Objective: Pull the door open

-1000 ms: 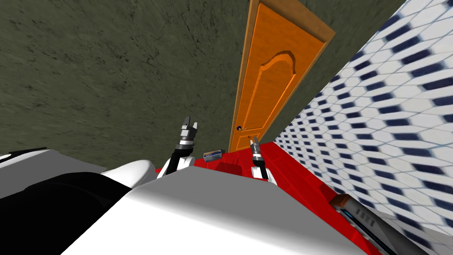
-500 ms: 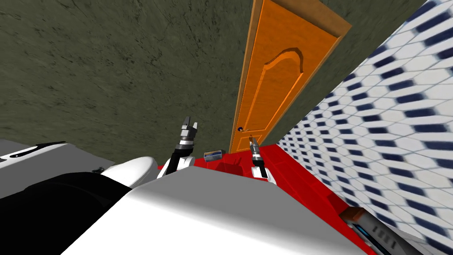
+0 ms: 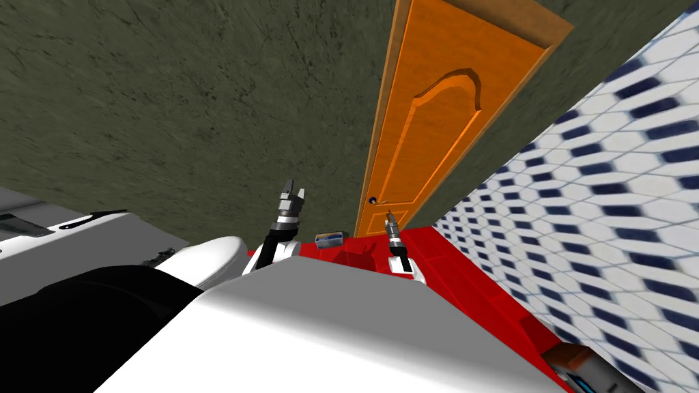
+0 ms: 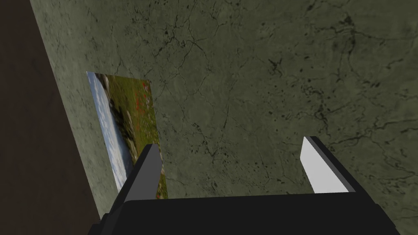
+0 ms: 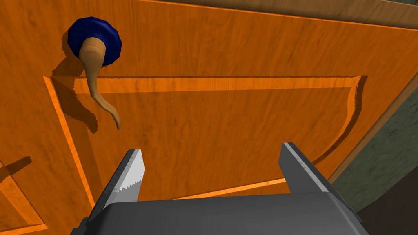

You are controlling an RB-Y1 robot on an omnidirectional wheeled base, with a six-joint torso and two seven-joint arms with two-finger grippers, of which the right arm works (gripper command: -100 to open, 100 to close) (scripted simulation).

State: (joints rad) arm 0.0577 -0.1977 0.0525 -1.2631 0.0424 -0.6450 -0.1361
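Note:
An orange panelled door [image 3: 437,116] stands shut in its tan frame ahead and slightly right. Its tan lever handle [image 5: 100,87] curves out from a dark blue rose [image 5: 94,38]; in the head view the handle [image 3: 377,201] is a small dark spot near the door's left edge. My right gripper [image 5: 212,165] is open, short of the door, with the lever beyond and off to the side of one fingertip; nothing is between the fingers. In the head view the right gripper [image 3: 391,222] sits just below the handle. My left gripper [image 3: 292,193] is raised before the green wall, open and holding nothing.
A dark green wall [image 3: 170,116] runs left of the door. A blue-and-white tiled wall [image 3: 601,205] closes in on the right. The floor [image 3: 464,273] is red. A white fixture [image 3: 205,259] lies at lower left; a small box [image 3: 329,238] rests on the floor.
My view has turned: the door and tiled wall have shifted right in the picture. The right gripper has narrowed in the head view and sits nearer the handle. The left arm is unchanged.

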